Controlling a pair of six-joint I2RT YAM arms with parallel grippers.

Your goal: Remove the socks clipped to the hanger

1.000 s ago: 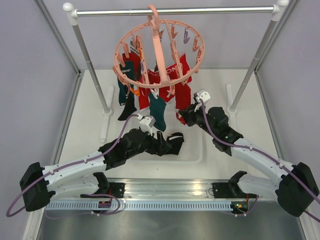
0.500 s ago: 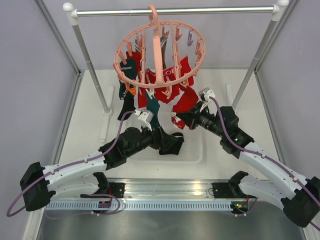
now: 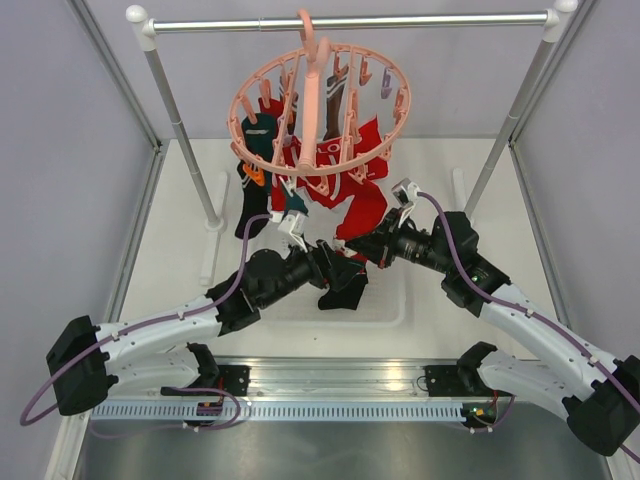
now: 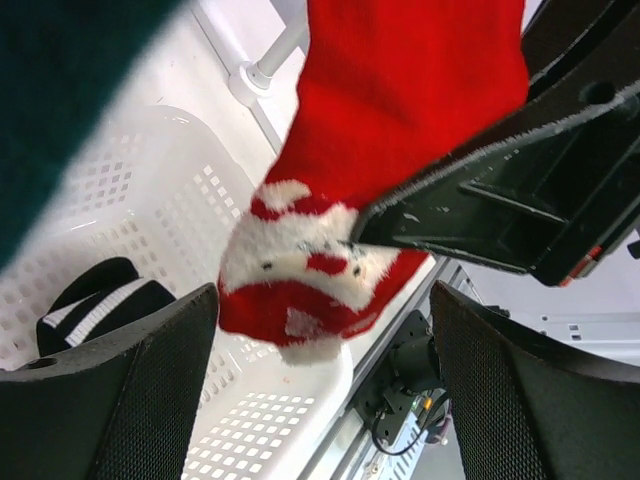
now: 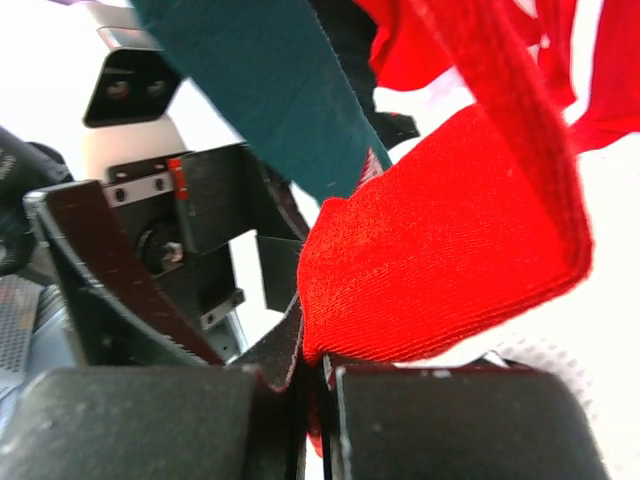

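right gripper [image 5: 312,385] clamped on the red fabric sock with white toe marks [image 4: 400,110], which hangs under the round salmon-pink plastic hanger [image 3: 312,105], upper centre of top view. left gripper [image 4: 320,340] fingers wide around its toe. step: unclipping. next needs a firm downward pull. can't tell which clip holds it.

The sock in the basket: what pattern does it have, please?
The sock is black with white stripes, clearest in the left wrist view.

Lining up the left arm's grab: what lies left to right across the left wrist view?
Black striped sock in the white basket → red sock with white marks → right gripper, shut on that red sock.
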